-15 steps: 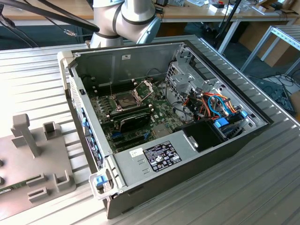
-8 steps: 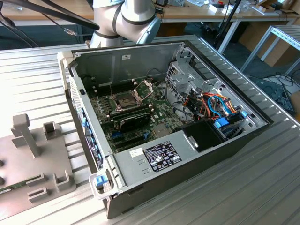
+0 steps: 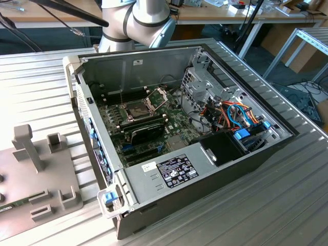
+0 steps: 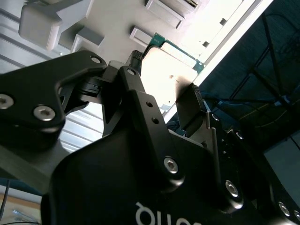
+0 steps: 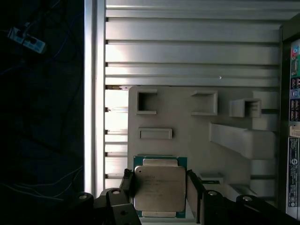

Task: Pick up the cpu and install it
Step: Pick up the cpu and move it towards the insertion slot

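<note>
The cpu (image 5: 159, 199), a small square chip with a dull silver top and a green rim, is held in my gripper above a grey fixture plate (image 5: 187, 136). My gripper (image 5: 160, 187) straddles it, and its black fingers (image 5: 129, 180) sit against two opposite edges of the chip, shut on it. In the second wrist view the gripper (image 4: 165, 72) and the bright cpu (image 4: 168, 65) show from the side. The exterior view has the open computer case (image 3: 205, 164) with the motherboard's cpu socket (image 3: 138, 110), its metal frame (image 3: 160, 95) hinged up.
The fixture plate (image 3: 51, 169) with raised grey blocks lies at the exterior view's left, beside the case, on a ribbed metal table (image 3: 31, 87). Inside the case are a drive cage (image 3: 200, 84), coloured cables (image 3: 236, 115) and a black card (image 3: 146, 133). The table edge (image 5: 89, 93) runs near the plate.
</note>
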You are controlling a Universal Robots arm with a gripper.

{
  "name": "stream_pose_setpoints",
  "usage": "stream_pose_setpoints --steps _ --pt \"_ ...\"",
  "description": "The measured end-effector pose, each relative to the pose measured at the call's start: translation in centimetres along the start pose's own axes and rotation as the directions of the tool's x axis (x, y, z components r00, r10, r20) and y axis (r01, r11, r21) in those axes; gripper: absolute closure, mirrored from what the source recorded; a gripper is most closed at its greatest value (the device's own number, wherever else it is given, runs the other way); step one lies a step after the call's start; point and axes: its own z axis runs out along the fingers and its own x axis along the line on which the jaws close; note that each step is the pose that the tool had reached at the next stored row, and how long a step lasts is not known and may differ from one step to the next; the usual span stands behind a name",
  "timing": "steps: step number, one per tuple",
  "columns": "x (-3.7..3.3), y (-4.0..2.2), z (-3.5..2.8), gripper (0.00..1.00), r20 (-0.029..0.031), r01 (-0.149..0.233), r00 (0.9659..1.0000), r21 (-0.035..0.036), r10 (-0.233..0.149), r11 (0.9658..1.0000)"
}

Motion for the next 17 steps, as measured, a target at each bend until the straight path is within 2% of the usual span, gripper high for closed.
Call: stream_pose_setpoints --steps 9,17 --pt "0.0 0.01 -0.87 0.45 0.0 0.0 1.0 0.0 0.0 1.0" --pt "-0.01 0.01 -1.1 0.45 -0.0002 0.0 1.0 0.0001 0.0 1.0"
